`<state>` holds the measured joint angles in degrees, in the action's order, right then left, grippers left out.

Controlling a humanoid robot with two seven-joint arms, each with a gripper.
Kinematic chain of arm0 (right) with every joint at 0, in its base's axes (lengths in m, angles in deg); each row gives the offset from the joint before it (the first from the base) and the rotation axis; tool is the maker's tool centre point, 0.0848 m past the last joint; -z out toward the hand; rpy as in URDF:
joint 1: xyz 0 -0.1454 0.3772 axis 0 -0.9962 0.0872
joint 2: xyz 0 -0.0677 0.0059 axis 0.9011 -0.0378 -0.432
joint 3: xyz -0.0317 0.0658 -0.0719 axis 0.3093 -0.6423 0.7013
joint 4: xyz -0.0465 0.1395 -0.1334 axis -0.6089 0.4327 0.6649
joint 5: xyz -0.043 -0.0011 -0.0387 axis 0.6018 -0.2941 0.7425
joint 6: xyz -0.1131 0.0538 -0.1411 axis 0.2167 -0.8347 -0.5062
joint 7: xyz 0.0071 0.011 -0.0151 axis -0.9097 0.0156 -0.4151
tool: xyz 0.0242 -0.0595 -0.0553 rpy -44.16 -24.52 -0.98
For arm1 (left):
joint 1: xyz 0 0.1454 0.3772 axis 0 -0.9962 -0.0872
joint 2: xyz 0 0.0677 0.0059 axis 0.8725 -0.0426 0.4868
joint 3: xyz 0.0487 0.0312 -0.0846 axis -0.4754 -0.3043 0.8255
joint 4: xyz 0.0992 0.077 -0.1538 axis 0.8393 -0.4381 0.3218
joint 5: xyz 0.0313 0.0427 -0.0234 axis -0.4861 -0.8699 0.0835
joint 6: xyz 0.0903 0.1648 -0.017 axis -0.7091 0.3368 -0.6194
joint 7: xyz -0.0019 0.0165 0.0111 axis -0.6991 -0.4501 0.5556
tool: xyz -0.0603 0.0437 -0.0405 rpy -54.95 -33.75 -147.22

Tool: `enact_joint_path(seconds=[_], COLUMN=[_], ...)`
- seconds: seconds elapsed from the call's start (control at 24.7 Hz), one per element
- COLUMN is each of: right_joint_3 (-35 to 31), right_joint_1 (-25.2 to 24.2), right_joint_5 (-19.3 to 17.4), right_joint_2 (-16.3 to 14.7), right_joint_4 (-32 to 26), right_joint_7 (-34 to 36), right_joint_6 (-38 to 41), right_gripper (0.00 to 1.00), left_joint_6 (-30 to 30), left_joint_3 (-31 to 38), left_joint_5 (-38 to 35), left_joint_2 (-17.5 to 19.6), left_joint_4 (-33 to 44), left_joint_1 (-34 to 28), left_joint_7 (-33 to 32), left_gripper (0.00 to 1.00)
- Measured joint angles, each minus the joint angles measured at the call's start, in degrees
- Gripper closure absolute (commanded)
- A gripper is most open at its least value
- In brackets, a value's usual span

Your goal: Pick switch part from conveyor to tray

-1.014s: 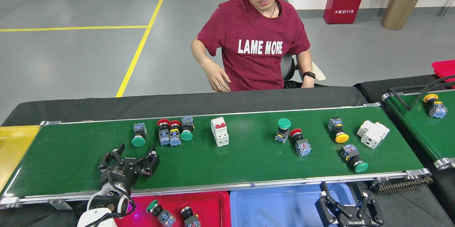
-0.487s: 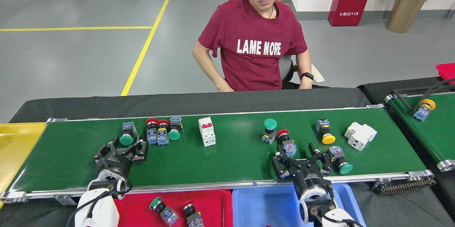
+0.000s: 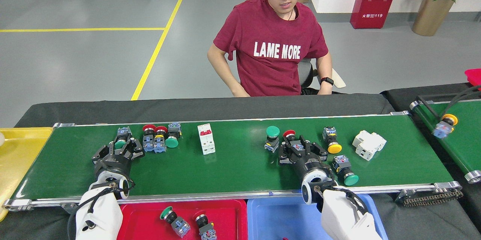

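The left claw [image 3: 121, 149] straddles a green switch [image 3: 121, 143], fingers spread, at the conveyor's [image 3: 233, 172] nine o'clock end. The right claw [image 3: 300, 149] brackets a red switch [image 3: 291, 136] toward three o'clock, likewise spread.

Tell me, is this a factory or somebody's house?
Probably a factory or workshop floor, not a house. Switch parts ride on a green conveyor, sorting trays sit below it, yellow lines mark the grey floor, and a red fire cabinet stands by the wall.

We see a person in a red shirt [image 3: 276, 48], a red box [image 3: 375, 0], a potted plant [image 3: 432, 1], yellow floor lines [image 3: 158, 46].
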<state>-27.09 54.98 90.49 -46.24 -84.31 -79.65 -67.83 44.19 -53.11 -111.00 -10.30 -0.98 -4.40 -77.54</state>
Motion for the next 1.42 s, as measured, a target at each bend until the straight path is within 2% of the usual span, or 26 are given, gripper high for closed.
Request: enact_joint_path(seconds=[0.08, 0.2, 0.32, 0.37, 0.41, 0.45, 0.49, 0.53, 0.57, 0.69, 0.81, 0.89, 0.97, 1.05, 1.14, 1.22, 1.34, 1.42], right_joint_3=[0.1, 0.1, 0.1, 0.2, 0.2, 0.4, 0.8, 1.5, 2.9, 7.6, 8.1, 6.8, 3.3, -0.9, -5.2, -7.7, -8.4, -8.5], right_joint_1=[-3.1, -10.1, -17.6, -19.3, -20.6, -21.1, -21.2, -21.2, -21.2, -21.2, -21.2, -21.2, -21.2, -21.2, -21.5, -22.7, -24.0, -25.2], right_joint_5=[-3.3, -7.9, -9.2, -9.2, -9.2, -9.2, -9.1, -8.9, -8.5, -6.5, -6.3, -6.3, -6.3, -6.3, -6.0, -5.0, -4.5, -4.5], right_joint_2=[-2.8, -9.8, -13.7, -14.0, -14.0, -14.0, -13.9, -13.4, -12.3, -7.9, -7.8, -8.6, -9.3, -10.2, -11.2, -12.3, -15.4, -16.6], right_joint_4=[-6.8, -19.1, -29.1, -31.1, -32.6, -33.3, -33.5, -33.6, -33.6, -33.7, -33.6, -33.7, -33.7, -33.7, -33.7, -33.7, -33.3, -33.2], right_joint_7=[-0.2, -0.3, -0.5, -0.5, -0.4, -0.4, -0.3, -0.2, -0.2, -2.6, -3.7, -3.9, -3.9, -4.2, -2.7, 0.1, 5.1, 8.3], right_joint_6=[3.9, 12.4, 22.6, 25.2, 27.6, 29.8, 31.3, 32.1, 32.5, 31.7, 30.2, 29.7, 29.4, 29.1, 27.2, 22.5, 11.2, 4.7], right_gripper=[0.87, 0.83, 0.78, 0.76, 0.7, 0.63, 0.45, 0.18, 0.02, 0.02, 0.02, 0.02, 0.02, 0.05, 0.06, 0.05, 0.03, 0.03], left_joint_6=[-4.9, -15.3, -28.5, -31.8, -34.0, -35.4, -36.4, -37.0, -37.2, -37.8, -37.9, -37.9, -38.3, -33.1, -25.2, -20.9, -18.5, -18.0], left_joint_3=[0.0, 0.1, 0.1, 0.1, 0.2, 0.4, 0.7, 1.1, 1.4, 2.3, 4.2, 6.6, 10.4, 13.2, 13.9, 13.9, 13.9, 13.0], left_joint_5=[0.5, 2.1, 5.4, 6.5, 7.6, 8.5, 9.1, 9.3, 9.3, 9.4, 9.4, 9.4, 9.4, 9.3, 9.3, 9.2, 8.2, 5.6], left_joint_2=[0.4, 3.0, 5.1, 5.9, 6.5, 6.8, 6.8, 6.8, 6.7, 6.0, 5.6, 3.4, -0.4, -3.4, -3.3, -2.4, -0.7, 0.4], left_joint_4=[8.4, 21.0, 31.7, 34.5, 36.8, 38.9, 40.3, 41.4, 41.9, 42.2, 42.1, 42.3, 42.7, 42.8, 42.8, 42.8, 42.0, 38.9], left_joint_1=[-5.0, -15.3, -26.4, -29.9, -32.9, -35.9, -38.0, -39.7, -40.6, -41.6, -42.0, -42.0, -42.0, -41.5, -41.1, -40.9, -38.0, -33.4], left_joint_7=[0.0, 0.1, 0.2, 0.2, 0.2, 0.2, 0.2, 0.0, 0.0, 0.0, -0.1, -0.1, -0.1, -0.1, -0.3, -0.3, -0.2, -0.1], left_gripper=[0.92, 0.91, 0.87, 0.79, 0.63, 0.4, 0.2, 0.08, 0.0, 0.0, 0.0, 0.0, 0.0, 0.0, 0.0, 0.0, 0.0, 0.0])
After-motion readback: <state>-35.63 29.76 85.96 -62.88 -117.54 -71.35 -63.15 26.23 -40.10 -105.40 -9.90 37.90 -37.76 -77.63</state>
